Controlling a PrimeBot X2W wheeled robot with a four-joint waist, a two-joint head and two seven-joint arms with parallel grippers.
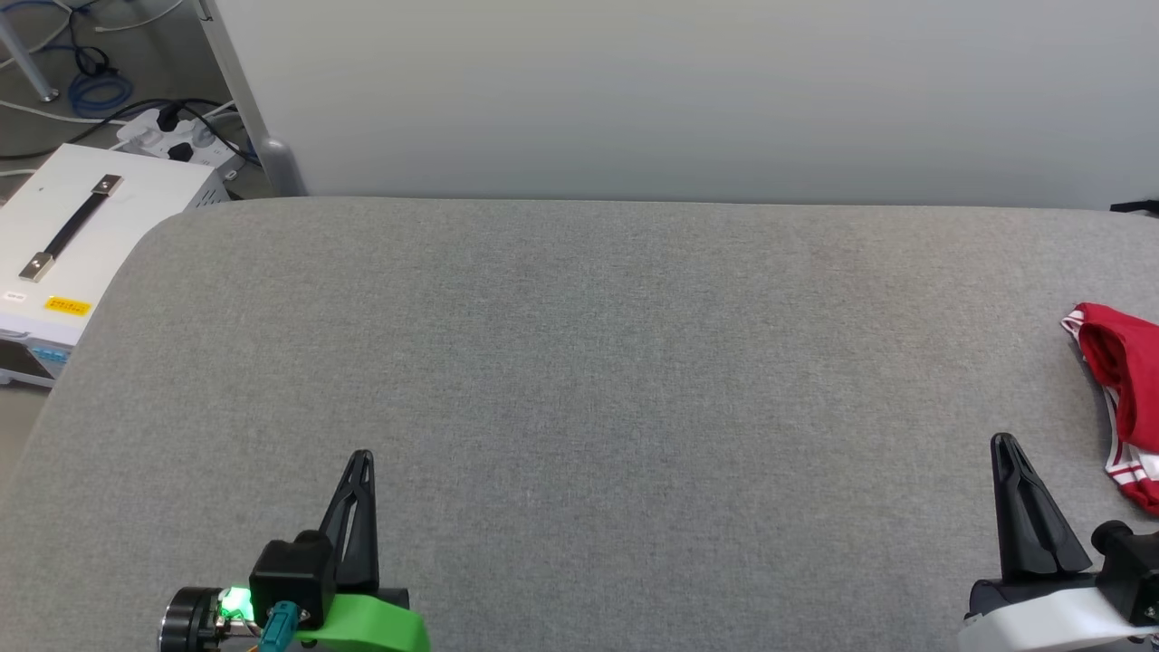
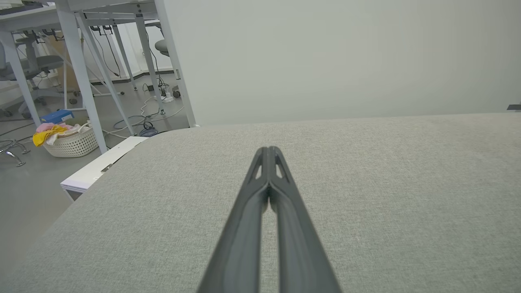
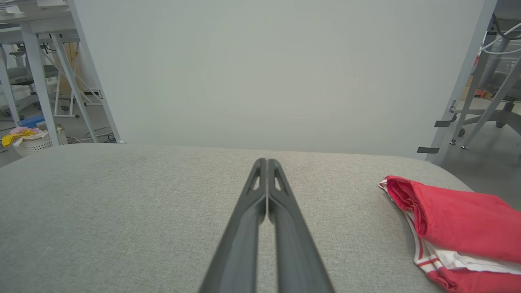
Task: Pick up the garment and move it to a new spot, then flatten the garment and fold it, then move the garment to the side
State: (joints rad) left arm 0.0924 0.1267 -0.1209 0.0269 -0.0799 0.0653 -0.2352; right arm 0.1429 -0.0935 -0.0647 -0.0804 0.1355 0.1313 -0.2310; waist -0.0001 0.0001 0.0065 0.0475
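Note:
The garment (image 1: 1125,389) lies folded in a red bundle with white, red-striped trim at the far right edge of the grey padded table (image 1: 579,362); in the right wrist view the garment (image 3: 456,224) sits to the right of my fingers. My right gripper (image 1: 1007,444) is shut and empty near the front right, a little left of the garment and apart from it. My left gripper (image 1: 360,457) is shut and empty at the front left. Both pairs of fingertips meet in the wrist views, left gripper (image 2: 268,149) and right gripper (image 3: 266,161).
A pale wall panel (image 1: 688,91) stands behind the table. A white box with a black handle (image 1: 81,226) sits off the table's left edge, with cables and a power strip (image 1: 172,136) on the floor. A laundry basket (image 2: 69,140) stands farther left.

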